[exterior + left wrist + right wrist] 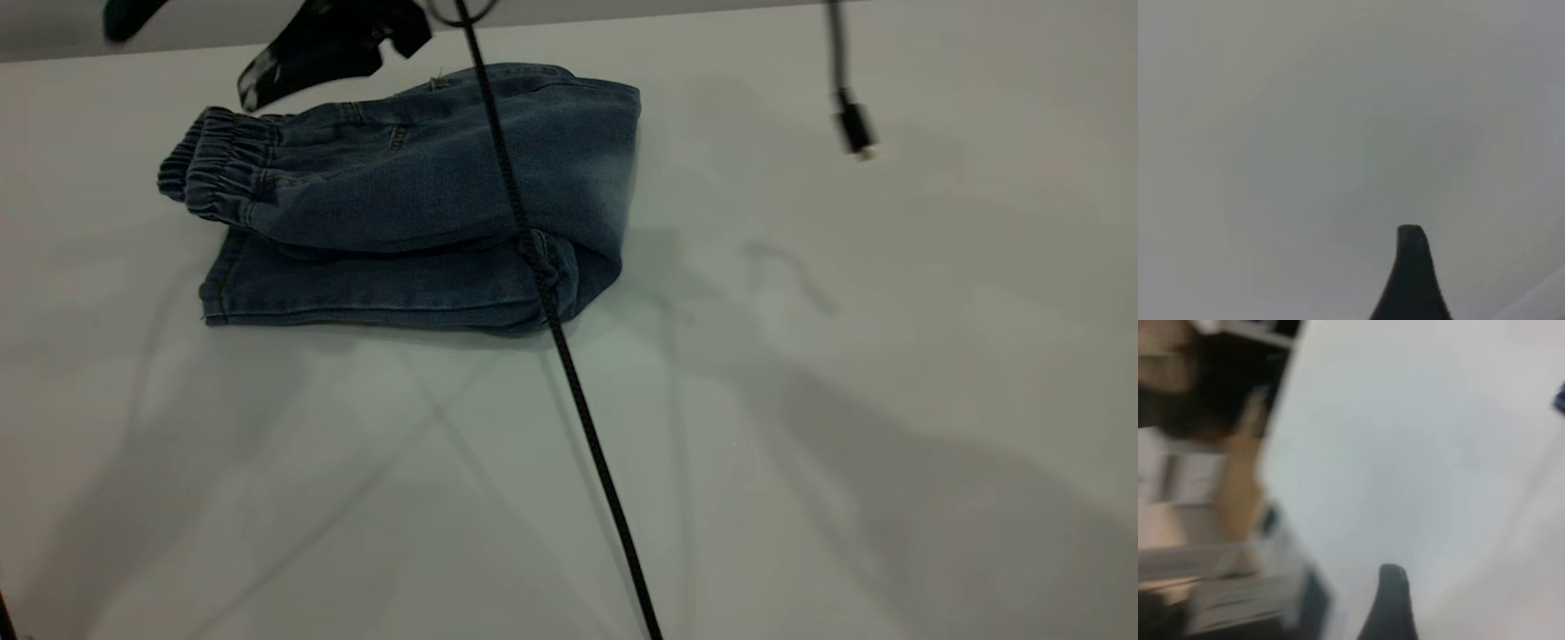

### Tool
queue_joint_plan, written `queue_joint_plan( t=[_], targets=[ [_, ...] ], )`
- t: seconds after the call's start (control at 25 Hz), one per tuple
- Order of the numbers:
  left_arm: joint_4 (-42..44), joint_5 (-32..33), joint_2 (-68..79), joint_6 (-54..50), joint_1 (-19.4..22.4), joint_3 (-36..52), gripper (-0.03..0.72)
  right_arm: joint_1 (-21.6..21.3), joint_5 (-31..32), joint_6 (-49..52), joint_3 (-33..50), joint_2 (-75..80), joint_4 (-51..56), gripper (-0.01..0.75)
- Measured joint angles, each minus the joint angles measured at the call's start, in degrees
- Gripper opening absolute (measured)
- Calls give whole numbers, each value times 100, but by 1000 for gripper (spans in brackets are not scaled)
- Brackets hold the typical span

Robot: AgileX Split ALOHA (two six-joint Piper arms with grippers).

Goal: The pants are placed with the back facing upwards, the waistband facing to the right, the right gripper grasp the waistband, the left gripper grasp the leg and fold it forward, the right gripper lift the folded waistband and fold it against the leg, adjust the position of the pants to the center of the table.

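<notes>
**Fold Complete: Centring Step Pending**

Finger state: neither wrist view resolves the jaw gap. The left wrist view shows one dark fingertip [1411, 267] over bare table and nothing held. The right wrist view shows one dark fingertip [1390, 600] over the table near its edge, also with nothing held. Whether either pair is open or closed cannot be told.

In the exterior view, a dark gripper part [320, 44] hangs at 12 o'clock of the pants [418, 196], just above their far edge; which arm it belongs to cannot be told.

The pants lie folded, with the elastic waistband [209, 169] at 9 o'clock and the fold edge at 3 o'clock. A braided cable [551, 311] crosses them.

Judgement: both folds appear done. The bundle sits at roughly 10 o'clock from the table [800, 400] centre. The next move calls for shifting it toward 4 o'clock without disturbing the layers.
</notes>
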Motion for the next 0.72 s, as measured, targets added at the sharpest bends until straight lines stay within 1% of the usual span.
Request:
queue_joint_plan(
  t=[0.08,0.16,0.24,0.36,0.52,0.6,0.72],
  targets=[
    [0,0,-20,0,0,0,508,89,-196,677,-292,133,-1094,529],
    [0,0,-38,0,0,0,508,83,-273,1314,-510,286,-2167,521],
    [0,-5,-51,0,0,0,508,64,-281,1768,-701,440,-3125,505],
    [0,0,-51,0,0,0,508,92,-333,2133,-935,675,-4133,479],
    [-73,14,-51,0,0,0,508,102,-346,2531,-1030,962,-5159,472],
    [-140,9,-51,0,0,0,508,102,-374,2668,-1030,1086,-5427,472],
    [-140,9,-51,0,0,0,508,105,-289,2669,-1041,1220,-5509,471]
  ],
)
